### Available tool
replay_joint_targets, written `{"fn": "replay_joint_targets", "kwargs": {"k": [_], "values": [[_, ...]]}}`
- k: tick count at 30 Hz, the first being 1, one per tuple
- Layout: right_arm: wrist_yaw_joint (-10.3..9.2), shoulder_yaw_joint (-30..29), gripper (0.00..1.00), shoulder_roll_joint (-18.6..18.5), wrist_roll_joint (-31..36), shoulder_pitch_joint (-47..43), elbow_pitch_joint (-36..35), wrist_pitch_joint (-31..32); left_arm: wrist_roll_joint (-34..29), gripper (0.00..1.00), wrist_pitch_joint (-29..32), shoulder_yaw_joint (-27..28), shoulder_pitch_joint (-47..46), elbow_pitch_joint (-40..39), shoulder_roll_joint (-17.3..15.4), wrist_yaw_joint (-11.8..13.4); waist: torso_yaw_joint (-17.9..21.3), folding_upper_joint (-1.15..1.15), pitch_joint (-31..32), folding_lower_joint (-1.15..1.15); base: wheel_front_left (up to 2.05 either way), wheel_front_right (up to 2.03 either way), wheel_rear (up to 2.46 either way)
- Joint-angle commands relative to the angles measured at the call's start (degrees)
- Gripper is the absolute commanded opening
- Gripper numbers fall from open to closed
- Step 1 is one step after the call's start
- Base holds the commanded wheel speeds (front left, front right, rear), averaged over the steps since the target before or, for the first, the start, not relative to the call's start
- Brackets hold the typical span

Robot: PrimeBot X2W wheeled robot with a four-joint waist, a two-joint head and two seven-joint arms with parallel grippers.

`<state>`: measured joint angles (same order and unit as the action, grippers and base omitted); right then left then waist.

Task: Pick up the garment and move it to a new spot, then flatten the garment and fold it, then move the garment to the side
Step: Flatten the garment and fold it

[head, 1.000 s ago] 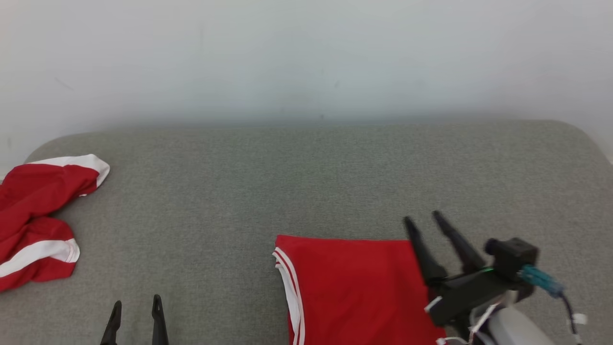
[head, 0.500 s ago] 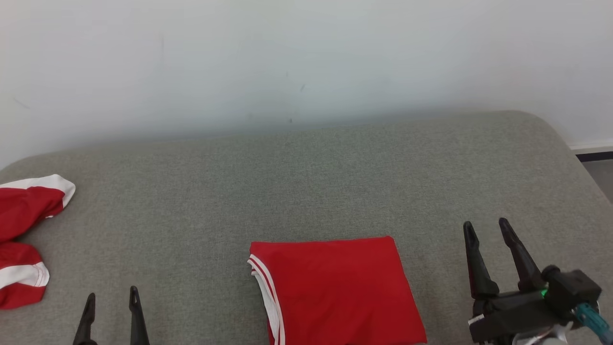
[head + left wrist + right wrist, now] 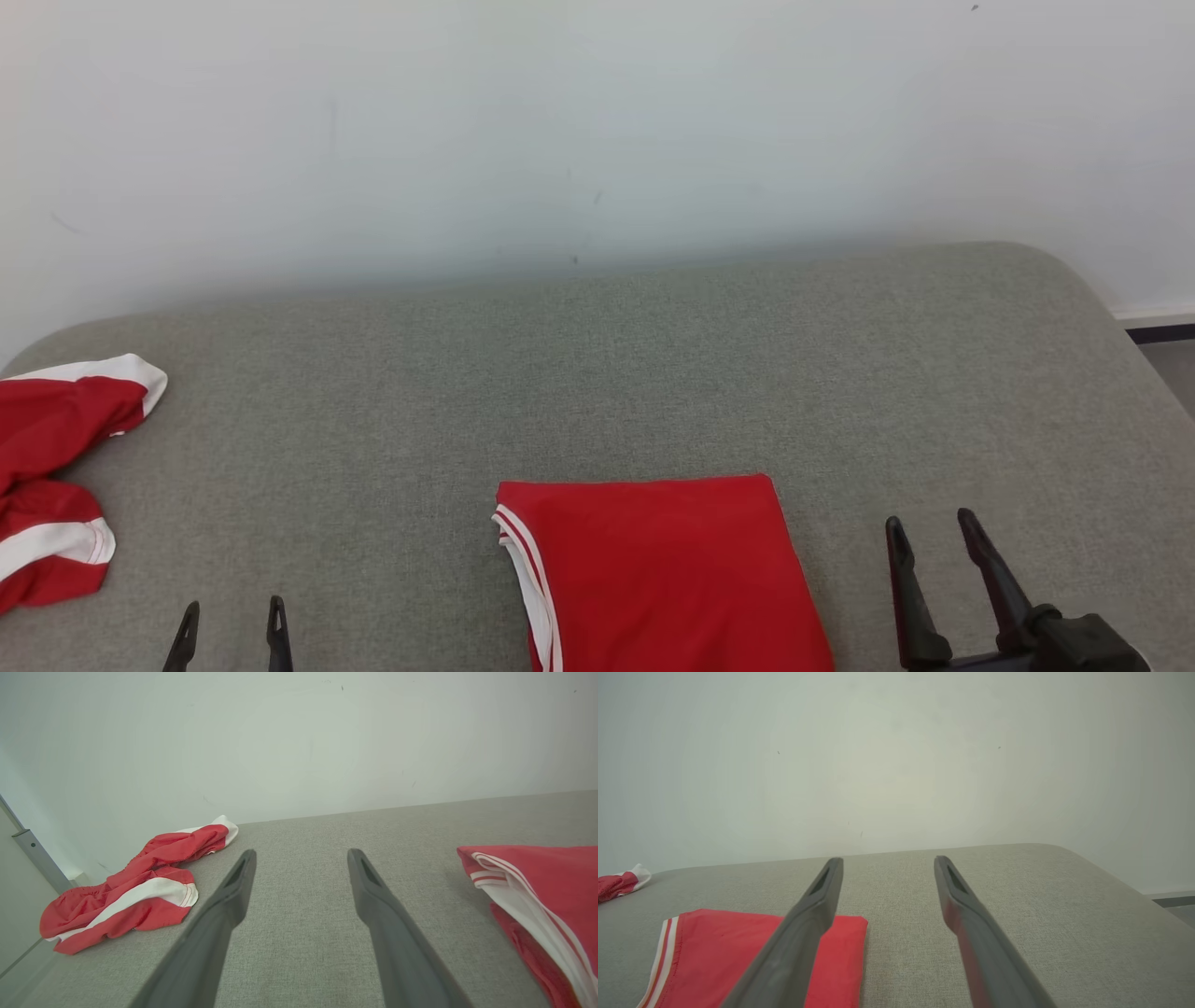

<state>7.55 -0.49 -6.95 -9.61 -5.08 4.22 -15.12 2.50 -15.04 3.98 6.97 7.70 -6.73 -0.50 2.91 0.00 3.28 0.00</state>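
Fold looks done; left end effector (image 3: 234, 605) and right end effector (image 3: 930, 519) gape empty. Next: grip garment (image 3: 653, 569) between them, move aside.

Bed (image 3: 597, 373), perhaps: folded garment (image 3: 663, 569), crumpled garment (image 3: 56, 420).

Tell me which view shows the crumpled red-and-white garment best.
Left wrist view: the crumpled garment lies whole, unblocked. Head view cuts it off at the left edge; right wrist view catches just one far corner.
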Motion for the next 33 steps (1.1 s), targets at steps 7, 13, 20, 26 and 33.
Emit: {"fn": "replay_joint_targets", "kwargs": {"k": [7,13,20,26,33], "values": [[-0.14,1.62,1.00,0.79,2.14,0.19,3.04,-0.02,0.02,1.00,-0.20,-0.50,1.83,-0.65,0.19,0.54,-0.49,0.00,0.60,0.00,0.00,0.00,0.00],[-0.14,2.09,1.00,1.55,2.34,0.72,4.89,-0.02,0.64,1.00,-0.20,-0.76,1.39,-0.11,0.46,0.72,-0.93,0.00,0.70,0.00,0.00,0.00,0.00],[-0.14,2.35,1.00,1.78,3.25,0.67,5.16,-0.01,1.54,1.00,-0.20,-1.54,1.91,-0.10,0.17,-0.46,-1.05,0.00,0.84,0.00,0.00,0.00,0.00],[-0.14,2.41,1.00,1.92,4.26,0.57,5.54,-0.02,2.46,1.00,-0.07,-1.30,2.22,0.37,-0.31,-0.72,-1.26,0.00,0.88,0.00,0.00,0.00,0.00],[-0.14,2.24,1.00,2.22,4.89,0.51,5.98,-0.01,2.86,1.00,0.20,-0.92,2.43,0.27,-0.36,0.29,-1.67,0.00,0.96,0.00,0.00,0.00,0.00]]}}
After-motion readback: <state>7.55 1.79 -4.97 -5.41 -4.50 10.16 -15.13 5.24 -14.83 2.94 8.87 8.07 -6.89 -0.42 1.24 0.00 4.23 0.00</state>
